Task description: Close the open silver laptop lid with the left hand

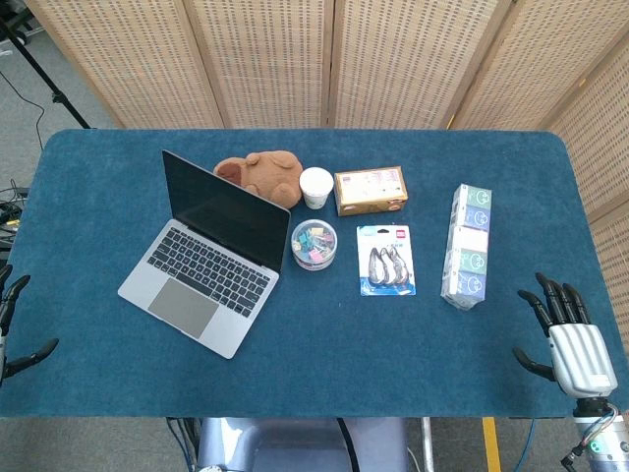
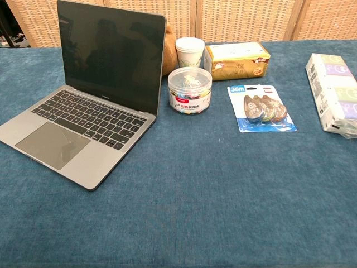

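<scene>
Silver laptop (image 1: 208,258) open on my table's (image 1: 324,364) left half, screen upright, my left hand (image 1: 12,329) at the left edge, fingers spread, empty, right hand (image 1: 570,339) likewise, far right.

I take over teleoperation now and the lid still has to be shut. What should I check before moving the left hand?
1. Laptop lid open, screen upright: ok.
2. Left hand holds nothing, fingers apart at the table's left edge: ok.
3. Keyboard free of objects: ok.
4. Room behind the lid: plush toy sits close behind it; contact cannot tell.
5. Clip tub stands beside the screen's right edge, apart: ok.
6. Right hand open, far from the laptop: ok.
</scene>
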Controlling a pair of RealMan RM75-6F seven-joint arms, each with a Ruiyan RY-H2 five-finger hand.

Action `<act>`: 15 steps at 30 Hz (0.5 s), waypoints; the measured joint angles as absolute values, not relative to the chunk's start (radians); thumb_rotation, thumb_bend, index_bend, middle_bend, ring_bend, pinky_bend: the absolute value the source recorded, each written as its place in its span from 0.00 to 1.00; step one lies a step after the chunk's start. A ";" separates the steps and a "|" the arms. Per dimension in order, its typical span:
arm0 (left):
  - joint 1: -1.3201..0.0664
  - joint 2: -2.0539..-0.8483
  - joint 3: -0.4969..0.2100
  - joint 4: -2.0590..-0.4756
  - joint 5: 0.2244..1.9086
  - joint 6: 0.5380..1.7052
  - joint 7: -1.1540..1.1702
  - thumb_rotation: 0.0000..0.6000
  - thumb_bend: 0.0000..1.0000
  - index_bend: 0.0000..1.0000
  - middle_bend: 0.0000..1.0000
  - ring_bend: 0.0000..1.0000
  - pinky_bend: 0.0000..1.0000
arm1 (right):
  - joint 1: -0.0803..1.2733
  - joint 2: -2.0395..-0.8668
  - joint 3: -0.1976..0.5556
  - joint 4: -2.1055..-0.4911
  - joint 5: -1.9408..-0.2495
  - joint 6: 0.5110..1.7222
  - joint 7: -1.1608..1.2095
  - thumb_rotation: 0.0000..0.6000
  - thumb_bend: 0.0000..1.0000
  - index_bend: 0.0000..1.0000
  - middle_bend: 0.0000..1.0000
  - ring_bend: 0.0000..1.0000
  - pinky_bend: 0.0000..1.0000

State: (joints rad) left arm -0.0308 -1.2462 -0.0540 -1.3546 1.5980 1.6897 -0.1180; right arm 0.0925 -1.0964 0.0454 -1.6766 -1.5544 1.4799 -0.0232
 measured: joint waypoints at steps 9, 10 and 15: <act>-0.028 -1.240 -0.049 -1.362 1.613 1.702 -0.129 0.90 0.10 0.13 0.00 0.00 0.04 | 0.081 -1.098 0.042 -1.680 -1.561 1.500 -0.025 1.00 0.23 0.17 0.00 0.00 0.00; -0.028 -1.239 -0.049 -1.362 1.614 1.703 -0.130 0.90 0.10 0.13 0.00 0.00 0.04 | 0.079 -1.098 0.041 -1.680 -1.562 1.502 -0.023 1.00 0.23 0.17 0.00 0.00 0.00; -0.027 -1.237 -0.047 -1.366 1.620 1.707 -0.129 0.90 0.09 0.13 0.00 0.00 0.04 | 0.075 -1.098 0.040 -1.676 -1.566 1.511 -0.015 1.00 0.23 0.17 0.00 0.00 0.00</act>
State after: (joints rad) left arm -0.0274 -1.2374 -0.0467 -1.3664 1.6199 1.7070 -0.1287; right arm 0.0751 -1.0976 0.0404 -1.6762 -1.5662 1.5110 -0.0147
